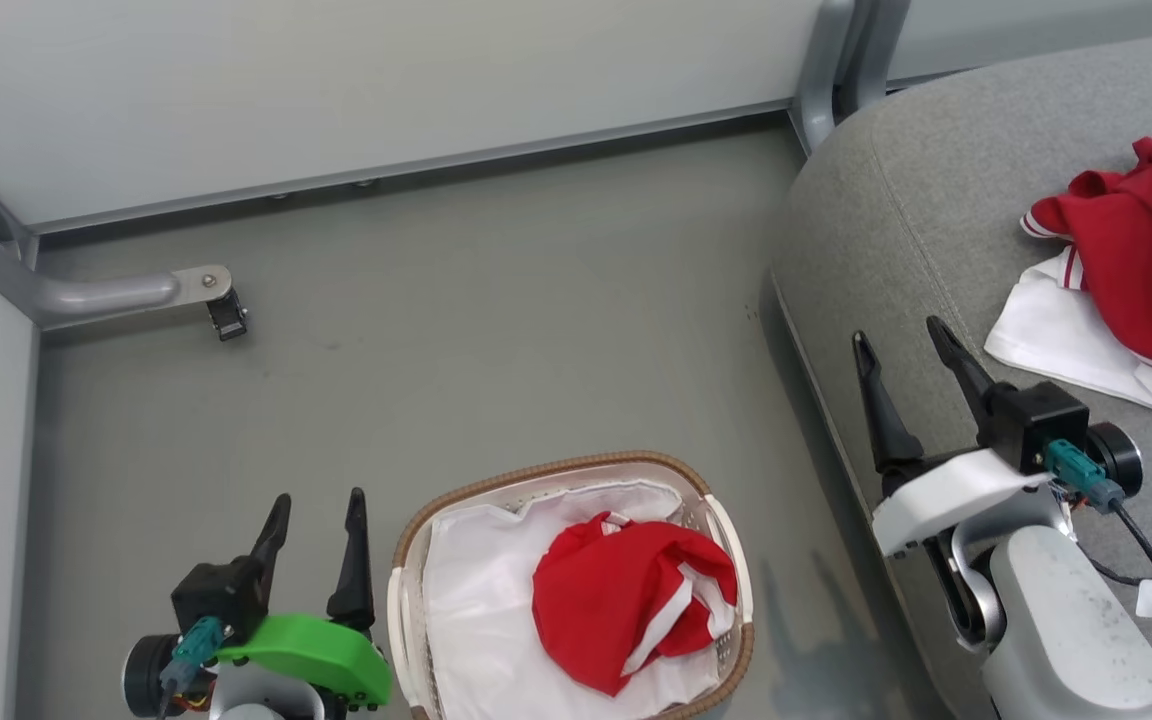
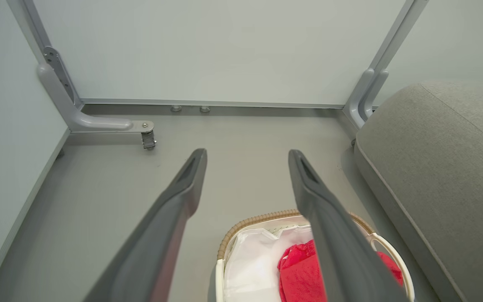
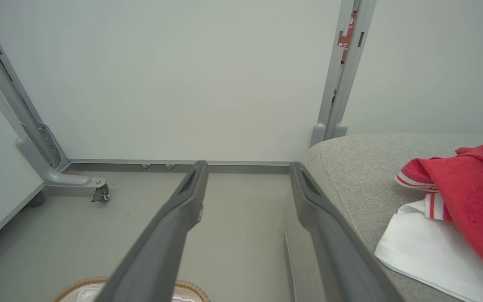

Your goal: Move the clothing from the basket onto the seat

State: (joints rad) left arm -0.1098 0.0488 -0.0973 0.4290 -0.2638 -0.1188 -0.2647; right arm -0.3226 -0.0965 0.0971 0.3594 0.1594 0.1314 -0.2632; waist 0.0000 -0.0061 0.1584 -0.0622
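Observation:
A crumpled red garment with white stripes [image 1: 631, 600] lies in the white basket [image 1: 401, 590] on the floor, on its white liner; the left wrist view shows the red garment [image 2: 298, 274] too. More red clothing with white trim [image 1: 1141, 250] rests on the grey seat [image 1: 896, 210], over a white cloth [image 1: 1056, 335]. My left gripper [image 1: 318, 508] stands open and empty to the left of the basket. Over the seat's front edge, left of the red pile, my right gripper [image 1: 901, 338] is open with nothing between its fingers.
Pale partition walls close off the far side and the left. A grey metal foot with a caster [image 1: 221, 312] juts onto the floor at the far left. A grey post [image 1: 826, 70] stands beside the seat's far corner. Bare floor lies between basket and wall.

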